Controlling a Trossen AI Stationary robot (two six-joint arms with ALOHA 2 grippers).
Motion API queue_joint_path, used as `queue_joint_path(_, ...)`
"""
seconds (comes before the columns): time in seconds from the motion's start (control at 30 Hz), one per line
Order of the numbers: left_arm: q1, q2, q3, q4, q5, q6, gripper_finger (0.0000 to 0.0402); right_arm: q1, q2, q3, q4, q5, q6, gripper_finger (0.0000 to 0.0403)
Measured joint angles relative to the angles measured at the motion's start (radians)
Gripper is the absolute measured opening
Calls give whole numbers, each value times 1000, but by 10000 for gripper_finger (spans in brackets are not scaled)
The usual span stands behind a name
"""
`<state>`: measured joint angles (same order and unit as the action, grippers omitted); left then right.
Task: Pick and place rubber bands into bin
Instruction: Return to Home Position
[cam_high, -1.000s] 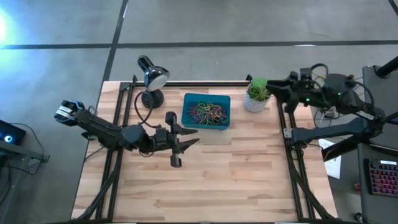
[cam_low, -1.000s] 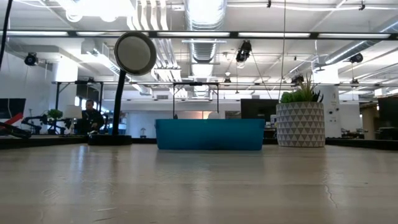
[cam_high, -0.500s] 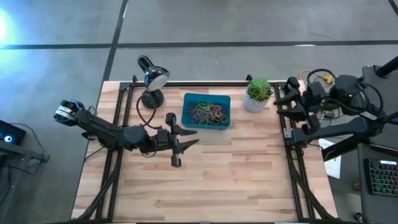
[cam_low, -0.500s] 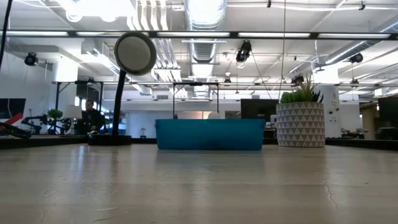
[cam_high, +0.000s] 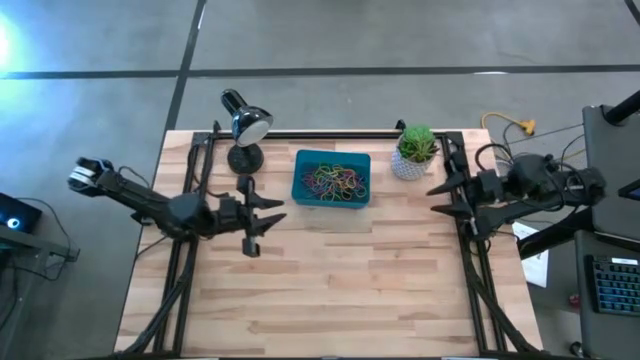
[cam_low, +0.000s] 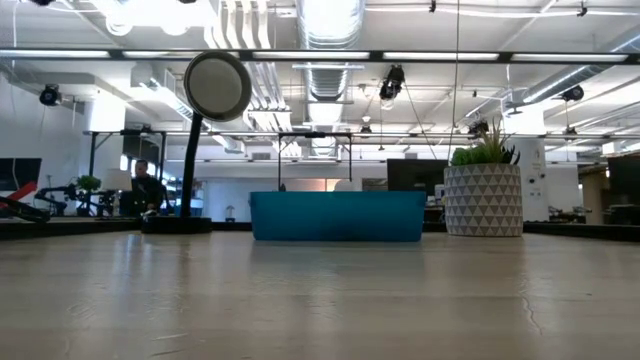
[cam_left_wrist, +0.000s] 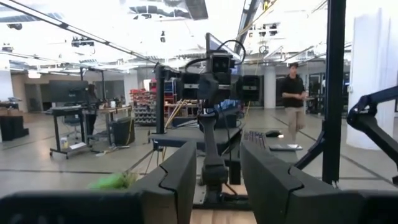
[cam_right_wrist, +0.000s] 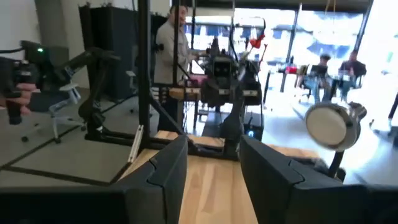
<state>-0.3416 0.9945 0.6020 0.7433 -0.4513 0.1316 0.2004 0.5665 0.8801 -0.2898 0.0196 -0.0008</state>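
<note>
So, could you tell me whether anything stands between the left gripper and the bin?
Nothing visible does. The left gripper, open, is over bare table just left of the bin, which holds the rubber bands. The desk lamp stands farther back, off that line. The right gripper waits at the table's right edge.

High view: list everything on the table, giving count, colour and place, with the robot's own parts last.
table: one, light wood, middle of the view.
bin: one, teal-blue, near the table's back edge, between the lamp and the pot.
rubber bands: many, mixed colours, heaped inside the bin.
desk lamp: one, black, back left corner, left of the bin.
plant pot: one, white, holding a green plant, right of the bin.
left gripper: one, dark, open, over the table's left part, in front of the lamp's base.
right gripper: one, dark, open, at the table's right edge, in front of the pot.
</note>
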Motion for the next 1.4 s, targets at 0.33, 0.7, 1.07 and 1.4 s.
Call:
queue_joint_path(0.33, 17, -141, -212, -3, 52, 6, 109, 44, -222, -275, 130, -57, -126, 137)
queue_joint_path(0.7, 170, -178, -265, 6, 349, 6, 109, 44, -467, -434, 132, -164, -109, 139)
queue_joint_path(1.07, 369, -85, -261, 50, 577, -67, 109, 44, -566, -465, -5, -207, -28, 136)
queue_joint_path(1.4, 424, -52, -265, 113, 654, -74, 109, 44, -552, -501, 16, -295, 51, 135)
